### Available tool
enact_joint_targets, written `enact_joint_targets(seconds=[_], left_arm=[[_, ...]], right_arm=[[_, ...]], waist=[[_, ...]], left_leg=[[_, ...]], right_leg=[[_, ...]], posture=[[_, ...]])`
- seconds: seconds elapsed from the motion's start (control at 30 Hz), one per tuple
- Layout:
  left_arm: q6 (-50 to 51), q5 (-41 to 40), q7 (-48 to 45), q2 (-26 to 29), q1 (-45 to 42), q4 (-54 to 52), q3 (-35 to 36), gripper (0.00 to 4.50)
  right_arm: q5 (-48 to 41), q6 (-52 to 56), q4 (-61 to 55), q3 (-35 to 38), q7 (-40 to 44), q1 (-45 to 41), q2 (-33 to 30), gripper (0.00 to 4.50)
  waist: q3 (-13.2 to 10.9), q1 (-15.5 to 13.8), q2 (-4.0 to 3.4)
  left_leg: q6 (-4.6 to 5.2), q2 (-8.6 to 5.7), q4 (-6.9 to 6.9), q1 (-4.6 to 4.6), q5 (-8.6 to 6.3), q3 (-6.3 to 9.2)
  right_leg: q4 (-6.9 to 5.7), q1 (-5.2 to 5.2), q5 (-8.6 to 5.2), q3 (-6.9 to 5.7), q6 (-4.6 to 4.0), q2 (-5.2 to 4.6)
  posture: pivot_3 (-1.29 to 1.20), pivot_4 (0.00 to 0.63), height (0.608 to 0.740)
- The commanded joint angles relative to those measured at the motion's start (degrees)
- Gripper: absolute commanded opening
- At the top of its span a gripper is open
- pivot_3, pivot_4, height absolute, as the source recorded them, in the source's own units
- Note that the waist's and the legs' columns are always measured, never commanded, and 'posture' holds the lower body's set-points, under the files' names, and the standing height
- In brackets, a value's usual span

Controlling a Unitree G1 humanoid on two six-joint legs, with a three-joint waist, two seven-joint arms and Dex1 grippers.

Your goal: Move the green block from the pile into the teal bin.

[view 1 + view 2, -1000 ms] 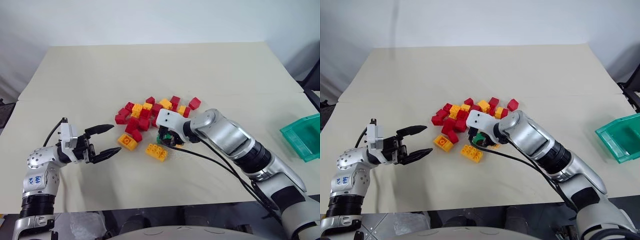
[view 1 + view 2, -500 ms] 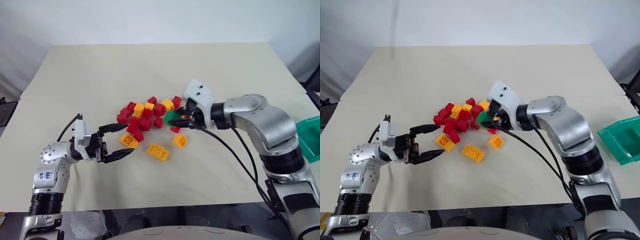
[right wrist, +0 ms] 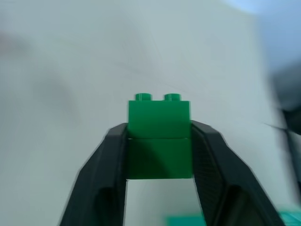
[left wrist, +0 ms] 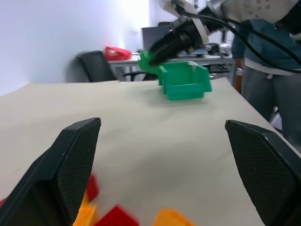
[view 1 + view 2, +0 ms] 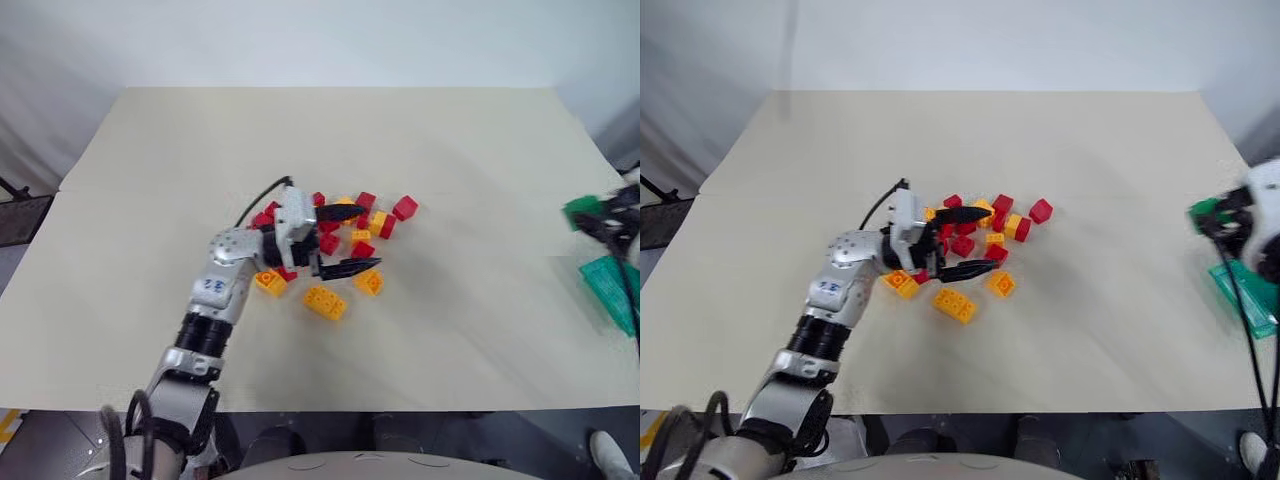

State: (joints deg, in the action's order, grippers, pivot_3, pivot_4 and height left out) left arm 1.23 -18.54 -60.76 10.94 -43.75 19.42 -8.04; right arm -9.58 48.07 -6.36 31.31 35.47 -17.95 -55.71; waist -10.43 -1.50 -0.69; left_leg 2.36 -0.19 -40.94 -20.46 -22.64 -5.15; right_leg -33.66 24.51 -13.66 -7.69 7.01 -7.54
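Green is what we follow: the green block [image 3: 159, 136] sits clamped between the right gripper's [image 3: 159, 155] two black jaws, its two studs poking out past their tips, and our wrist camera shows the pale table [image 5: 330, 170] beyond it. A second ago this gripper was down among the pile [image 5: 335, 240] in the middle of the table; now we have swung it far out to our right, so that block and gripper show as a blur at the table's right edge, just beside the teal bin [image 5: 1246, 296]. From the left wrist camera the block hangs next to the bin's near rim and a little above it; we cannot tell whether it is over the opening. We judge that the pick is done and the carry nearly so, with only the last reach over the bin and the release left. Meanwhile our left gripper [image 5: 348, 242] has moved in from the left side of the table to hover over the pile, its jaws spread wide and holding nothing, red and yellow-orange bricks lying loose beneath it.
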Motion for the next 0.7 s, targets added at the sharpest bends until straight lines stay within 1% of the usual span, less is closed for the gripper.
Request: enact_joint_targets(seconds=[0.03, 0.17, 0.27, 0.37, 0.47, 0.53, 0.57, 0.63, 0.67, 0.7], left_arm=[[-2.5, 1.4, 1.4, -3.2, -4.0, 3.3, -0.6, 4.5], [-2.1, 3.0, 2.4, -5.3, -5.5, 4.7, -1.5, 4.5], [-1.3, 3.7, 2.6, -5.8, -5.7, 4.7, -2.1, 4.5], [1.4, 3.9, 3.9, -6.4, -5.6, 3.8, -2.6, 4.5], [2.8, 4.3, 4.6, -6.8, -4.7, 2.3, -3.2, 4.5], [3.9, 4.6, 4.8, -6.6, -4.4, 1.4, -3.6, 4.5], [4.3, 4.7, 5.0, -6.6, -4.3, 1.1, -3.7, 4.5], [5.3, 5.0, 5.8, -6.4, -4.4, 0.5, -3.9, 4.5], [5.6, 5.4, 6.3, -6.3, -4.5, 0.4, -4.0, 4.5], [6.0, 5.6, 6.5, -6.0, -4.7, 0.3, -4.1, 4.5]], right_arm=[[3.3, -1.8, 1.9, 6.5, -5.7, 1.6, -1.4, 1.47], [5.3, -2.0, 7.3, 8.3, -9.9, 2.7, -1.8, 1.47], [5.5, -2.5, 9.7, 8.4, -11.3, 3.3, -1.7, 1.47], [6.2, -3.6, 13.3, 7.6, -12.9, 4.5, -1.1, 1.47], [6.7, -6.9, 19.0, 6.5, -14.9, 3.4, -1.5, 1.47], [6.5, -6.9, 20.6, 5.6, -15.1, 3.0, -1.9, 2.2], [6.4, -7.2, 21.0, 5.4, -15.1, 2.8, -2.0, 2.37], [6.3, -7.8, 21.7, 5.2, -15.1, 2.8, -2.3, 3.08], [6.4, -8.1, 22.0, 5.2, -15.3, 2.7, -2.5, 3.33], [6.5, -8.3, 22.2, 5.3, -15.5, 2.7, -2.7, 3.71]], waist=[[0.0, 0.0, 0.0], [0.0, 0.1, 0.0], [0.0, 0.1, -0.04], [0.0, 0.1, -0.05], [0.0, 0.0, -0.05], [0.0, 0.0, -0.05], [0.0, 0.0, -0.05], [0.0, 0.0, -0.07], [0.0, 0.1, -0.07], [0.0, 0.1, -0.07]], left_leg=[[0.01, 0.0, 0.0, 0.0, 0.0, 0.0], [0.01, 0.04, 0.01, 0.04, 0.0, -0.02], [0.01, 0.08, 0.03, 0.08, 0.01, -0.06], [0.03, 0.16, 0.01, 0.08, 0.02, -0.06], [0.08, 0.19, -0.01, 0.05, 0.04, -0.05], [0.11, 0.17, -0.01, 0.04, 0.06, -0.05], [0.11, 0.17, 0.0, 0.04, 0.06, -0.05], [0.11, 0.19, 0.0, 0.04, 0.06, -0.04], [0.11, 0.19, 0.0, 0.04, 0.06, -0.04], [0.11, 0.19, 0.0, 0.04, 0.06, -0.04]], right_leg=[[0.0, -0.01, 0.0, 0.0, 0.0, 0.0], [0.0, 0.0, 0.01, 0.06, 0.01, 0.0], [-0.02, 0.0, 0.01, 0.11, 0.01, 0.0], [-0.01, -0.01, 0.01, 0.13, 0.01, -0.01], [0.0, -0.01, 0.04, 0.16, 0.06, -0.06], [0.02, -0.02, 0.05, 0.17, 0.09, -0.1], [0.03, -0.01, 0.05, 0.18, 0.1, -0.1], [0.02, -0.01, 0.05, 0.17, 0.1, -0.09], [0.03, -0.01, 0.05, 0.17, 0.1, -0.08], [0.02, -0.01, 0.05, 0.17, 0.1, -0.08]], posture=[[0.0, 0.15, 0.74], [0.0, 0.15, 0.74], [0.0, 0.15, 0.74], [0.0, 0.15, 0.74], [0.0, 0.15, 0.74], [0.0, 0.15, 0.74], [0.0, 0.15, 0.74], [0.0, 0.15, 0.74], [0.0, 0.15, 0.74], [0.0, 0.15, 0.74]])
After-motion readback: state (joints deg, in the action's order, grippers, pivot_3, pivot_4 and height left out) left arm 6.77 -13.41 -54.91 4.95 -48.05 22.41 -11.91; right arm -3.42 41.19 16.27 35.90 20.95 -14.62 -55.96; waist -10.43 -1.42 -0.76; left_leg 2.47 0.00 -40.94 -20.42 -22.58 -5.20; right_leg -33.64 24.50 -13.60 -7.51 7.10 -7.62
